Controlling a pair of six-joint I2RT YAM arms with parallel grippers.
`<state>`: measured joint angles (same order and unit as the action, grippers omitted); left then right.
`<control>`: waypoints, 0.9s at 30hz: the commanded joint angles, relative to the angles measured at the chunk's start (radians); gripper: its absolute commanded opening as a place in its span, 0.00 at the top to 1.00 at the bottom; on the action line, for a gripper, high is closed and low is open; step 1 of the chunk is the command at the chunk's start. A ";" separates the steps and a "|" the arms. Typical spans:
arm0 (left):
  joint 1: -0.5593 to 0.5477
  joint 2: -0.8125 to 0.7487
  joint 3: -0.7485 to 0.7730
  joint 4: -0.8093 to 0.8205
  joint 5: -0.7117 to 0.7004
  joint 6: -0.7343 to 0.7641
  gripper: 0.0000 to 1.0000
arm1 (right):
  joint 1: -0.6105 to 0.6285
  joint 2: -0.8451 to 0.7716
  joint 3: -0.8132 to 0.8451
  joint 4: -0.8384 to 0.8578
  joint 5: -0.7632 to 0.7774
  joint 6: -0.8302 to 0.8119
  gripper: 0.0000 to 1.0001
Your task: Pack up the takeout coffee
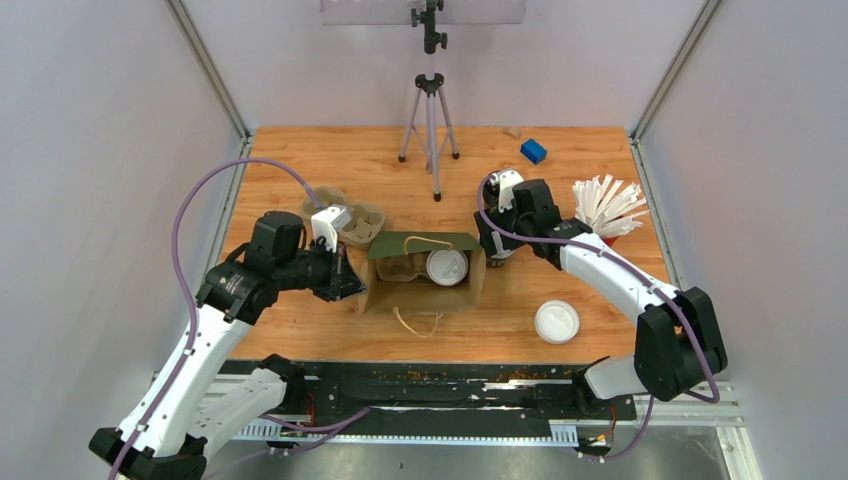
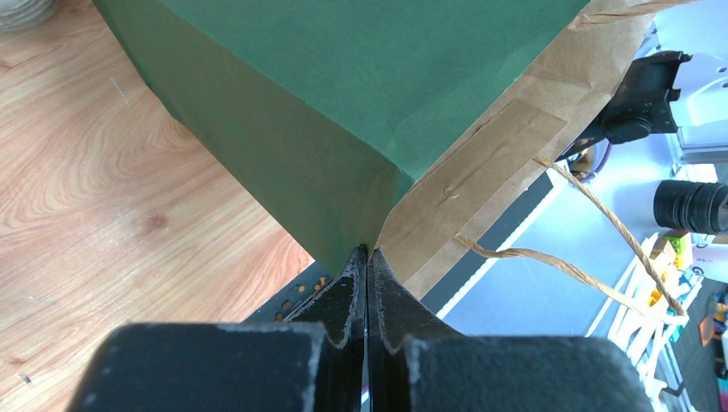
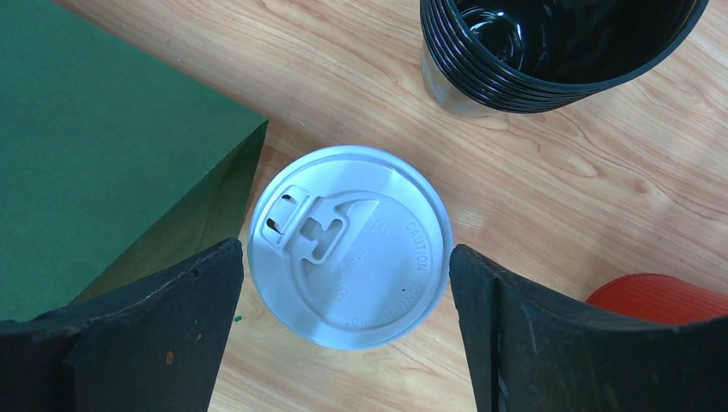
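Lidded cups x2, bag x1

The table was smooth, grained wood. The bag was matt green paper outside, rough brown kraft inside, with twisted twine handles. The lid was white plastic, softly sheened and embossed. At one o'clock from it, the cup stack shone glossy black, probably plastic. The right fingers were matt black, scuffed.
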<state>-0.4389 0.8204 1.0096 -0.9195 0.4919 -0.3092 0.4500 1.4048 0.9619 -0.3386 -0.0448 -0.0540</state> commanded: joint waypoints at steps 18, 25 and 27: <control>-0.004 -0.009 0.039 0.018 0.022 -0.010 1.00 | -0.003 0.032 -0.002 0.008 0.021 -0.012 0.17; -0.005 -0.006 0.049 0.015 0.015 -0.013 1.00 | -0.002 -0.021 0.000 0.007 0.033 -0.021 0.24; -0.005 -0.006 0.048 0.015 0.014 -0.014 1.00 | -0.002 -0.037 0.001 -0.003 0.035 -0.027 0.26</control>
<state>-0.4389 0.8204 1.0096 -0.9195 0.4923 -0.3099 0.4500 1.4139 0.9604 -0.3359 -0.0273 -0.0616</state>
